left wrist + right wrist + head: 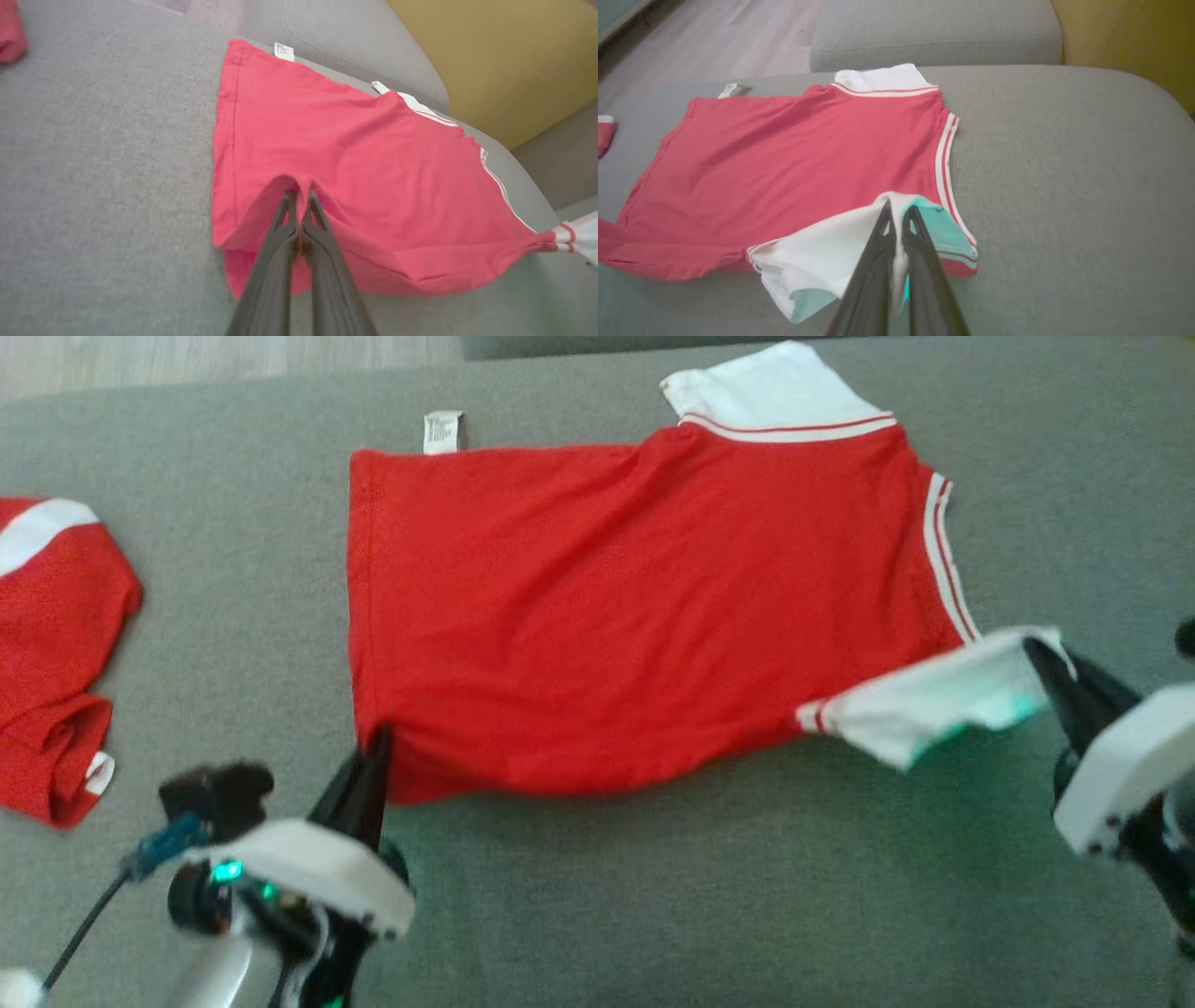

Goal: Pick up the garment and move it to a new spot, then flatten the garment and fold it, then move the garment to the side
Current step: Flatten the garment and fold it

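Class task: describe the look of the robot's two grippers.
Each has two long, dark, tapering fingers on a white casing. The left gripper shows a green light and a blue plug with a thin black cable; the right gripper has small dark dots on its casing.

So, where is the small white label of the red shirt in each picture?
Head view: label at top, left of centre, at the shirt's far edge.
Left wrist view: top centre.
Right wrist view: upper left.
Shared landmark: the far white sleeve.
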